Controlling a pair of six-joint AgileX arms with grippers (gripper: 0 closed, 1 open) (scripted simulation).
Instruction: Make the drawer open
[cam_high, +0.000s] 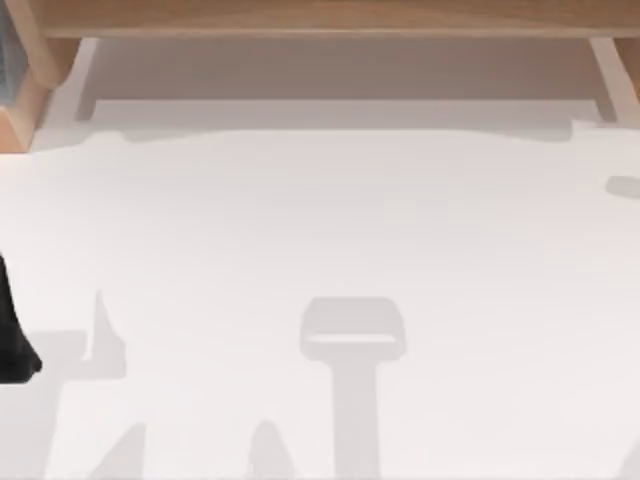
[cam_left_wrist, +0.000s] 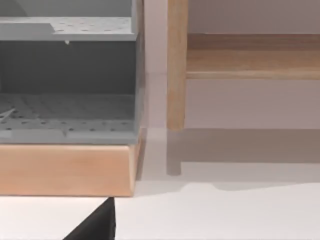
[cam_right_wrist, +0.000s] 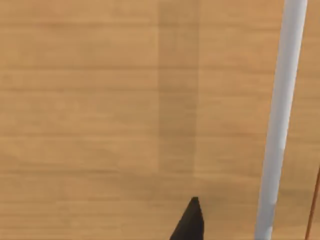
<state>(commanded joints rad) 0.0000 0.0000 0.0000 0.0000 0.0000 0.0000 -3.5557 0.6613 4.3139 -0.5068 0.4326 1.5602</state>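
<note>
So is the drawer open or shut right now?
Cannot tell. The right wrist view shows a wooden panel with a pale bar handle, but no gap or edge.

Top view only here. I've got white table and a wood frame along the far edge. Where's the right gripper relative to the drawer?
Observer: In the right wrist view, the right gripper faces a wood panel close up, probably the drawer front.
Operator: Any handle there?
Observer: Yes. A pale bar runs across that panel, beside the gripper's dark tip but apart from it.
Operator: What's the left arm looking at?
Observer: The left gripper sits low over the table and faces a grey perforated shelf unit on a wooden base.
</note>
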